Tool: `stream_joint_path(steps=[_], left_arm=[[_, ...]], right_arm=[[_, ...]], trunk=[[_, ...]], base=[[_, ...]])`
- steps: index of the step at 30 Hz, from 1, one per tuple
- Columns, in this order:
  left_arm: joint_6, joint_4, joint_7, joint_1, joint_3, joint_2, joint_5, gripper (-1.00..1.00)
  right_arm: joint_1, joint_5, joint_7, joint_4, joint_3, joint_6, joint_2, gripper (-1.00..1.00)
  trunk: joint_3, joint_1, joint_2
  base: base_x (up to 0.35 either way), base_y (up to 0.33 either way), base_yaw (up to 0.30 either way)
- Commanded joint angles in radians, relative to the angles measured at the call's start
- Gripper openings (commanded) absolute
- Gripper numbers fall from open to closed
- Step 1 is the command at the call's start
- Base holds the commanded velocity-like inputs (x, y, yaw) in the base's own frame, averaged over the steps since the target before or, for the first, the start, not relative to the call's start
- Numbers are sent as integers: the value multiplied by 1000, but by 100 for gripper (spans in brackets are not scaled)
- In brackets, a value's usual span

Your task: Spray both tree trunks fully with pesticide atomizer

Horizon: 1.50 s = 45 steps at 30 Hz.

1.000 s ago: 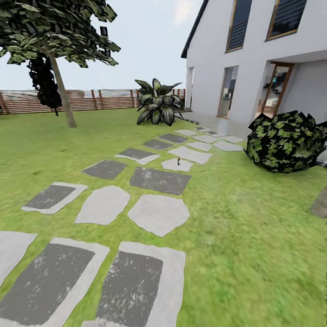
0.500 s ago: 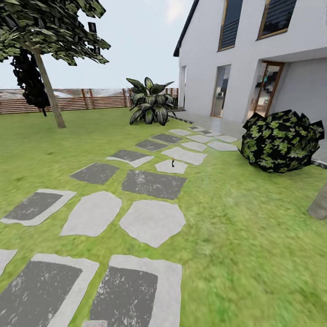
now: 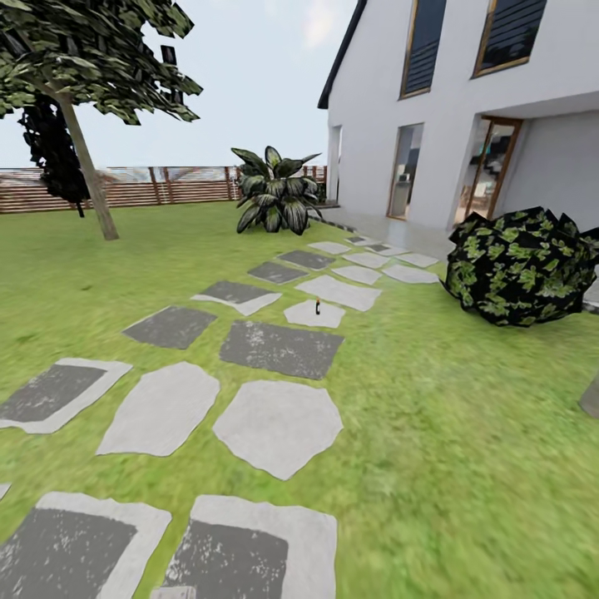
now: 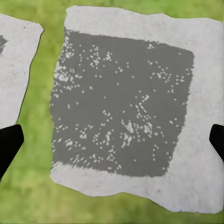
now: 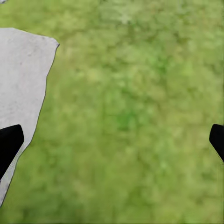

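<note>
left pincer (image 4: 112, 140): fingers spread wide, dark tips at opposite edges of the wrist view, nothing between them. it hung over a dark grey paving stone (image 4: 122, 102) with a pale border, lawn (image 4: 39, 84) running along one side of that stone.

right pincer (image 5: 112, 140): likewise spread, holding nothing, poised over bare grass (image 5: 135, 112) with the edge of a light grey stone (image 5: 21, 79) just beside one fingertip.

pesticide atomizer (image 3: 317, 307): small dark upright speck standing on a pale stepping stone (image 3: 314, 314) in the head view, well ahead of both pincers along the stone path, apart from either.

tree (image 3: 79, 58): far ahead on the left-arm side, its tree trunk (image 3: 86, 170) leaning slightly, near the slatted fence (image 3: 158, 185). a broad-leaved plant (image 3: 274, 191) stood beyond the atomizer; a dark bush (image 3: 520, 264) sat ahead on the right-arm side by the white house (image 3: 466, 108).
</note>
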Motion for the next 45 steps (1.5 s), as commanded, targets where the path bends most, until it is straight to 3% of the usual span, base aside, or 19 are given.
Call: stream_joint_path(steps=[1, 23, 26, 28, 32, 36, 45], left_arm=[[-3, 1, -1, -1, 1, 0, 3, 100], [-3, 1, 1, -1, 1, 0, 3, 100], [-4, 1, 1, -1, 1, 0, 3, 100], [-4, 1, 1, -1, 1, 0, 3, 100], [-5, 1, 1, -1, 1, 0, 3, 100], [-5, 1, 1, -1, 1, 0, 3, 100], [-15, 1, 0, -1, 1, 1, 2, 100]], right_arm=[[-1, 1, 0, 0, -1, -3, 0, 100], [-1, -1, -2, 24, 0, -4, 5, 100], [-1, -2, -2, 80, -1, -5, 22, 100], [-1, -1, -2, 170, -2, -4, 34, 100], [-1, -1, -4, 487, -3, -1, 42, 100], [-1, -3, -5, 527, -4, -2, 44, 100], [-1, -3, -3, 451, -3, -3, 44, 100]], trunk=[[-1, 1, 0], [-1, 1, 0], [-1, 1, 0], [-1, 1, 0], [-1, 1, 0], [-1, 1, 0], [-1, 1, 0]], base=[[338, 0, 0], [339, 0, 0], [339, 0, 0], [339, 0, 0], [339, 0, 0], [339, 0, 0], [338, 0, 0]])
